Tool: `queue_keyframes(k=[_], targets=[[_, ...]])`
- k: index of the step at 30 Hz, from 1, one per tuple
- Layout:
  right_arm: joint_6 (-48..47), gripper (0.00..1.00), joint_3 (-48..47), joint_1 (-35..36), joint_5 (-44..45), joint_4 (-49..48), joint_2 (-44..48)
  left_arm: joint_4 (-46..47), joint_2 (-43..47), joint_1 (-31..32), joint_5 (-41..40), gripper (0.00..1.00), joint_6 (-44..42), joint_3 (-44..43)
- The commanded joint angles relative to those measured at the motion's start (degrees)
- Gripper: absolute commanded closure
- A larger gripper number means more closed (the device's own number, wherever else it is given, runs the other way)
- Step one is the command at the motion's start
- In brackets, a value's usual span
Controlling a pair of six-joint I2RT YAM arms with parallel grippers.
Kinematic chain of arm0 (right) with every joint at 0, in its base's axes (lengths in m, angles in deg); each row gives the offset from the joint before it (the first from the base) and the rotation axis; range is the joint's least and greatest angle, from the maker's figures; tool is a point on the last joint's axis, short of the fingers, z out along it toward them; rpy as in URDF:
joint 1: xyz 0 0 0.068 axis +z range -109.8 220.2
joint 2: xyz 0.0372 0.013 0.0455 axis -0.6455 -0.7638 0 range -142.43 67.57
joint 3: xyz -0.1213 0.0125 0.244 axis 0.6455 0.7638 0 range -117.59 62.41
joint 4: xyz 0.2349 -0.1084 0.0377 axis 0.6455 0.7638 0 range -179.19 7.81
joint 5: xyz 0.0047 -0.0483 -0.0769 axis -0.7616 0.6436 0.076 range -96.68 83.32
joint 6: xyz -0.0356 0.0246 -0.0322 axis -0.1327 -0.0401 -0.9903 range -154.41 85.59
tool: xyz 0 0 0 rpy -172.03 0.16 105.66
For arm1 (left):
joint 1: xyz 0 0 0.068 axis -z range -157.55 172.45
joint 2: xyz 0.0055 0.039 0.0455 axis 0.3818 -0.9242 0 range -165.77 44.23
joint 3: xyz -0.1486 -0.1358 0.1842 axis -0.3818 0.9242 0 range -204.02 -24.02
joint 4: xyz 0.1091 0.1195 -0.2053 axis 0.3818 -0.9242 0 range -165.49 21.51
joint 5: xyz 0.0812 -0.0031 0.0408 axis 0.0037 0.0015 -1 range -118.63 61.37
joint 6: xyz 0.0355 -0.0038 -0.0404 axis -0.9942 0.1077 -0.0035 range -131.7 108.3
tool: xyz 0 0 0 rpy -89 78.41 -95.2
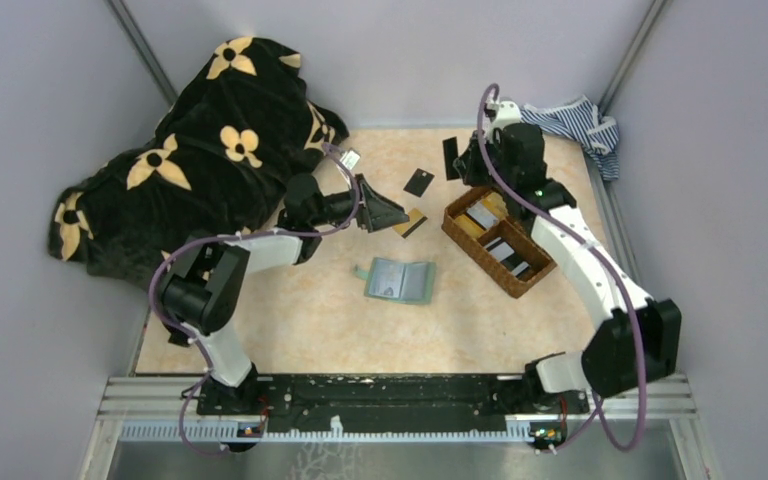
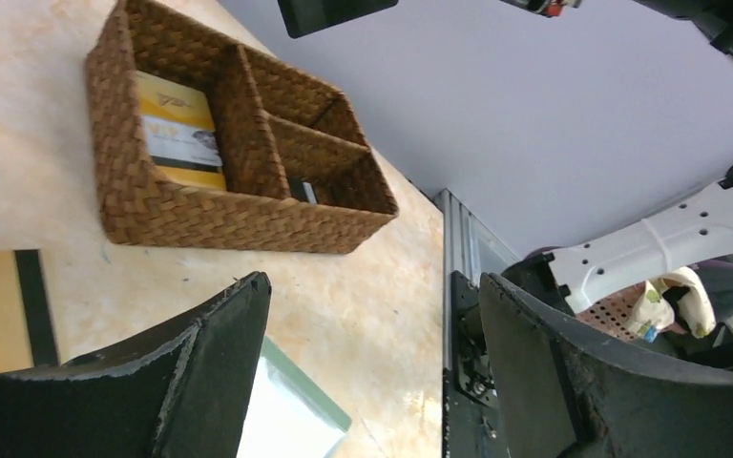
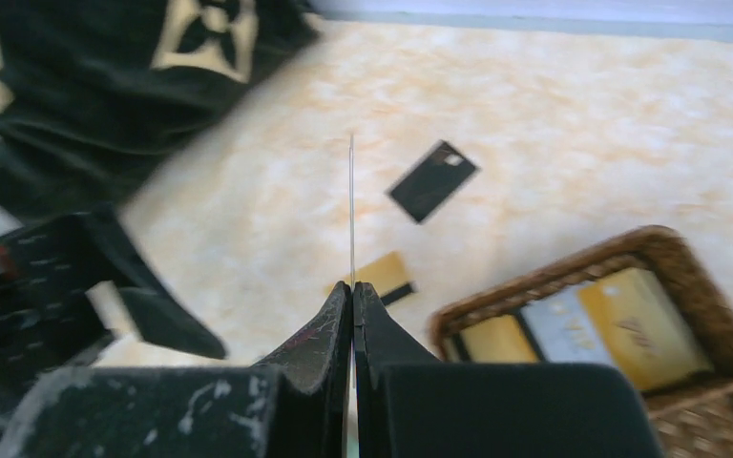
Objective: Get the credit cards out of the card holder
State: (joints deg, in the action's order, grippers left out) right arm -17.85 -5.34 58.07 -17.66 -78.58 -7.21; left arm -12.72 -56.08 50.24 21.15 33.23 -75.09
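One credit card [image 3: 351, 191] is out, pinched in the right claw [image 3: 352, 286]; the left claw [image 2: 374, 286] gapes empty; the card holder [image 1: 400, 281] lies open.

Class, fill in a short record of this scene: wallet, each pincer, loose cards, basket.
wallet: open, lying flat
left pincer: open, holding nothing
right pincer: shut on a thin card, seen edge-on
black card: lying loose
gold card: lying loose, near the left pincer
basket: divided, holds cards
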Motion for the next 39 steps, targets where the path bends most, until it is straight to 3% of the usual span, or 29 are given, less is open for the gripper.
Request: queue_keyframes(k=[1,5,13,19,26,39], targets=[[-12.23,1.00,-6.09,-1.84,11.14,7.50,-6.83,2.23,-6.61,-2.26,2.27,0.14,0.83,-1.79],[-17.02,1.00,-13.94,-5.91,9.48,11.81,-14.71,7.33,-9.87,-3.97,3.16,0.15,4.52,-1.23],[-17.52,1.00,-18.93,-7.68,12.43,16.34,-19.48,2.06,-4.99,-4.13,2.20,0.16,-0.31,0.53],[-19.26,1.00,-17.19,-7.37,14.16,20.08,-18.89,-8.38,-0.23,-2.53,-0.90,0.16,-7.55,0.35],[-24.19,1.00,-13.24,-3.75,11.42,23.71,-16.58,-0.99,0.33,-2.10,1.62,0.16,-1.47,1.56],[-27.98,1.00,-2.13,0.76,10.33,22.57,-8.07,1.97,1.65,-0.83,2.89,0.18,0.50,2.77]])
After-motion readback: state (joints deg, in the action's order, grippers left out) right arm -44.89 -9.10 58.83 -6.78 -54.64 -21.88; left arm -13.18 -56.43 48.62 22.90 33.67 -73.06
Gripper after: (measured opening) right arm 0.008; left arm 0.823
